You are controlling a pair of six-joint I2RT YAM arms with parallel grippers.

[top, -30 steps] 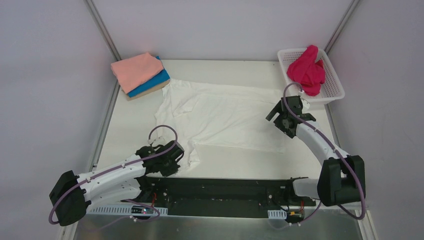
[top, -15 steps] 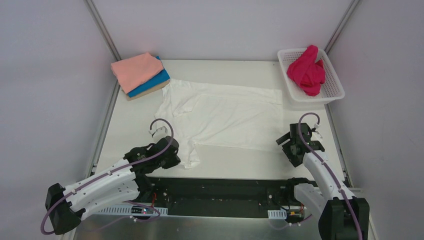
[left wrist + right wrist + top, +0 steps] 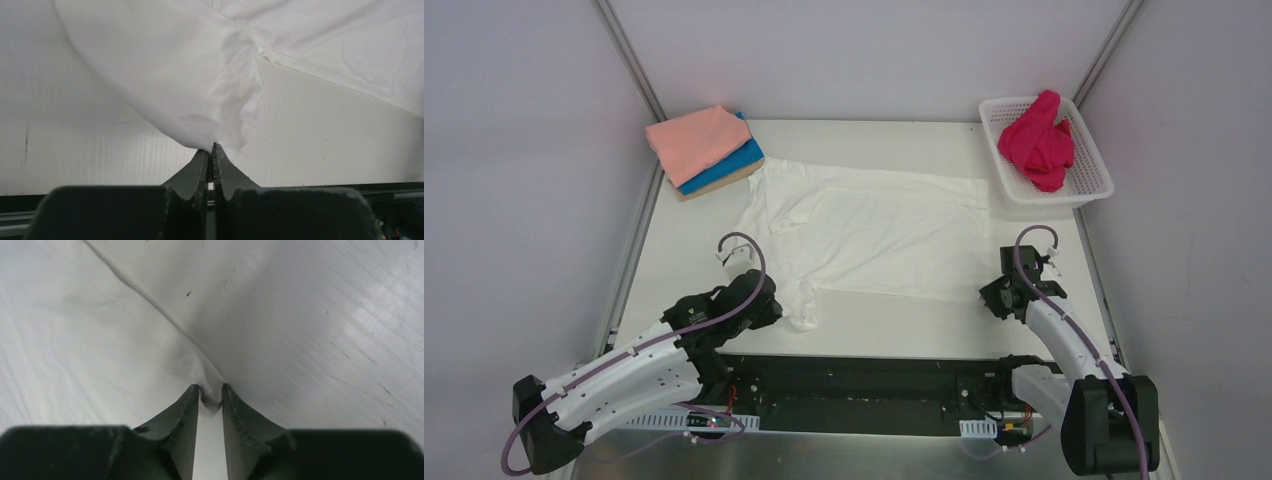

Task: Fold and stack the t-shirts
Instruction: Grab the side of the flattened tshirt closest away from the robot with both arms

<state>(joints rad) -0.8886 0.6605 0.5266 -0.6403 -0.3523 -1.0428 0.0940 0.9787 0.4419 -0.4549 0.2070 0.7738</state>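
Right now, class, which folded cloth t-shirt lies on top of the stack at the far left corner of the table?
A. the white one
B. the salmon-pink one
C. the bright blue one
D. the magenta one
B: the salmon-pink folded cloth t-shirt lies on top of the bright blue folded cloth t-shirt. The magenta cloth t-shirt sits crumpled in the white plastic lattice basket, and the white cloth t-shirt lies spread on the table.

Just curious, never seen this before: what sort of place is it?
Likely a robotics lab booth, not a laundry: two robot arms bolted to a table, bare grey walls with metal posts, and a white tee laid out beside a folded stack.
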